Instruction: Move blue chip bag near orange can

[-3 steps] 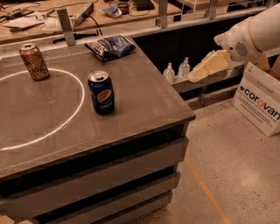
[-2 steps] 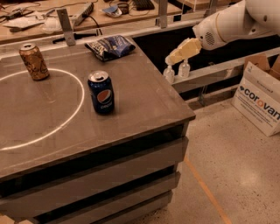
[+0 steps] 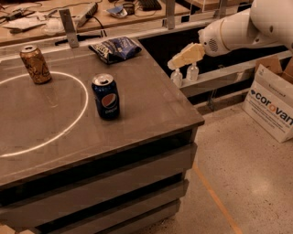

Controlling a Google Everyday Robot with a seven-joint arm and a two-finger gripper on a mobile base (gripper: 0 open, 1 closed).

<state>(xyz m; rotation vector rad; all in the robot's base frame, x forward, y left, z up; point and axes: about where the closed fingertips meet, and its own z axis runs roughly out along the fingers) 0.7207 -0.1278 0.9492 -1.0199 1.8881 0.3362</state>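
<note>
The blue chip bag (image 3: 115, 48) lies flat and crumpled at the far right corner of the grey table (image 3: 151, 105). The orange can (image 3: 35, 64) stands upright at the far left of the table, on a white painted circle. My gripper (image 3: 183, 58) reaches in from the right on a white arm, off the table's right edge, to the right of the chip bag and apart from it. It holds nothing that I can see.
A dark blue Pepsi can (image 3: 105, 96) stands mid-table in front of the bag, right of the orange can. Two small bottles (image 3: 184, 74) stand on a ledge right of the table. A Corovan cardboard box (image 3: 272, 103) sits on the floor at right. A cluttered workbench (image 3: 68, 13) runs behind.
My arm and gripper have moved left, from beside the cardboard box toward the table's far right corner. The bag and both cans have not moved.
</note>
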